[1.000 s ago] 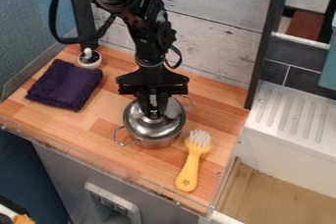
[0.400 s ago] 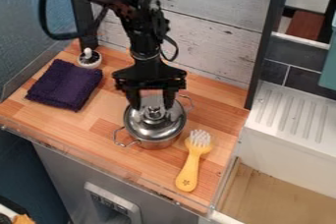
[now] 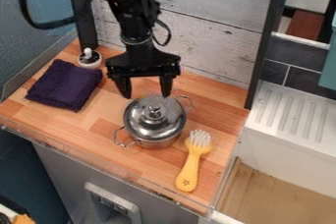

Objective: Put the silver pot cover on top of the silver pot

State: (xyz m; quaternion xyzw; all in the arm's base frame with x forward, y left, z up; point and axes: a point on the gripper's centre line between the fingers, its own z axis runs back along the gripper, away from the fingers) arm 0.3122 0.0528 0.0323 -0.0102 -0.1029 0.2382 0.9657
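Camera view: you have the silver pot cover (image 3: 144,124) lying over the mouth of the silver pot (image 3: 156,144), knob (image 3: 154,111) up, and the pot standing on the worktop (image 3: 98,134). Your end effector (image 3: 146,95) is open, its 2 fingers spread and pointing down by the cover's far edge, nothing between them. The placing looks done; what should remain is getting clear.

Your main risk is a snag. 1 fingertip hangs near the far rim and the far loop handle (image 3: 191,103), and from this angle you can't tell how much gap there is. Dip or sweep sideways and it could tip the cover, or drag the pot by that handle. Raise straight up first, then pull back.

Check the seating too: the cover looks about level, but if its lip sits off-centre, a light knock could slide it. Swing wide and low, and you might clip the small white pot (image 3: 89,60).
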